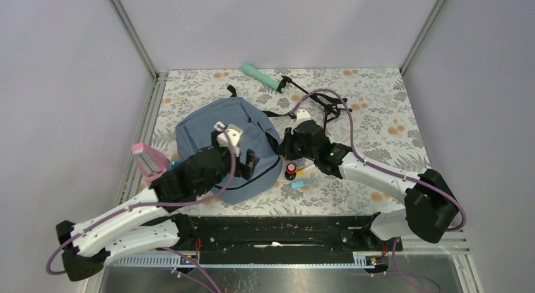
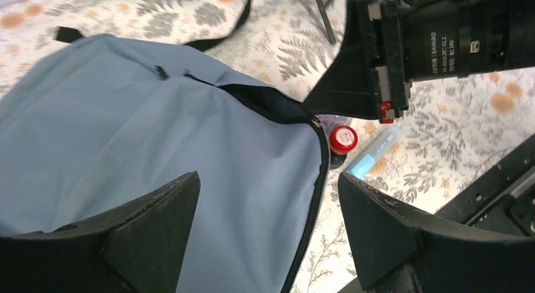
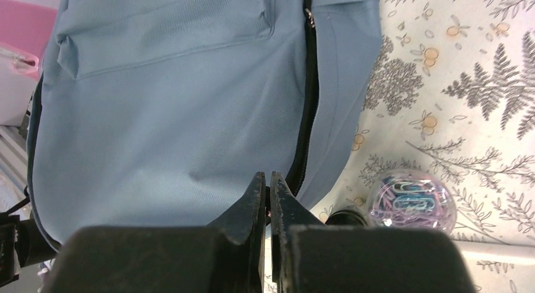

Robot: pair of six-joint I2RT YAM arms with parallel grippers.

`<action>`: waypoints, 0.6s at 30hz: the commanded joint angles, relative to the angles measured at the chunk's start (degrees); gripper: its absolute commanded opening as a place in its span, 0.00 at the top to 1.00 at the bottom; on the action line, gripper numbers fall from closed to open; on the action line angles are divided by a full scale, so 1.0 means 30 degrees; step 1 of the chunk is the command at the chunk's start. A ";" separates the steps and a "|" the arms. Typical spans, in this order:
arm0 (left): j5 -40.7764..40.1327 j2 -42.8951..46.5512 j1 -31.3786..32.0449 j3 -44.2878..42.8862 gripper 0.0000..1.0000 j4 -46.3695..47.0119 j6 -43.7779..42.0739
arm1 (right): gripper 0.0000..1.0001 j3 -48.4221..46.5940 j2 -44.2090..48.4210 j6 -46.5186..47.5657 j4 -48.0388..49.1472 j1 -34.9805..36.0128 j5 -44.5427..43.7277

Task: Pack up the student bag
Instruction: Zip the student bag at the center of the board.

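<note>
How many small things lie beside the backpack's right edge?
4: a red-capped bottle, a blue marker beside it, a clear paperclip tub and a yellow-and-white pen also beside it; more may be hidden.

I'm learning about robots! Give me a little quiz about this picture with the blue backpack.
1. True or false: the left gripper is open over the student bag.
2. What colour is the cap on the small bottle beside the bag? A green, B red, C yellow.
3. Fill in the gap: the clear tub next to the bag holds paper ____.

Key: 1 true; 2 B; 3 clips.
</note>
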State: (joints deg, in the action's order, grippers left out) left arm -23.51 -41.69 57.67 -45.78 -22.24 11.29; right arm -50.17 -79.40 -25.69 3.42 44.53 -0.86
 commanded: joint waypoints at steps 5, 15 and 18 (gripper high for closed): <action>0.2734 -0.4133 -0.0063 0.0199 0.08 0.4588 -0.0511 | 1.00 0.0775 0.1282 -0.0793 0.1015 0.0536 -0.0125; 0.3623 -0.7315 -0.0117 0.1046 0.01 0.6520 -0.0043 | 1.00 0.1115 0.1523 -0.1155 0.1057 0.0536 -0.0470; 0.3844 -0.7986 -0.0122 0.1335 0.01 0.6761 -0.0042 | 1.00 0.1191 0.1575 -0.1176 0.1035 0.0537 -0.0625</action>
State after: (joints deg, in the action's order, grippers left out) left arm -14.15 -63.83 57.67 -42.70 -6.94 10.59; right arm -46.94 -76.14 -28.42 4.27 45.65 -1.30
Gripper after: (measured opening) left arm 0.985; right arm 0.025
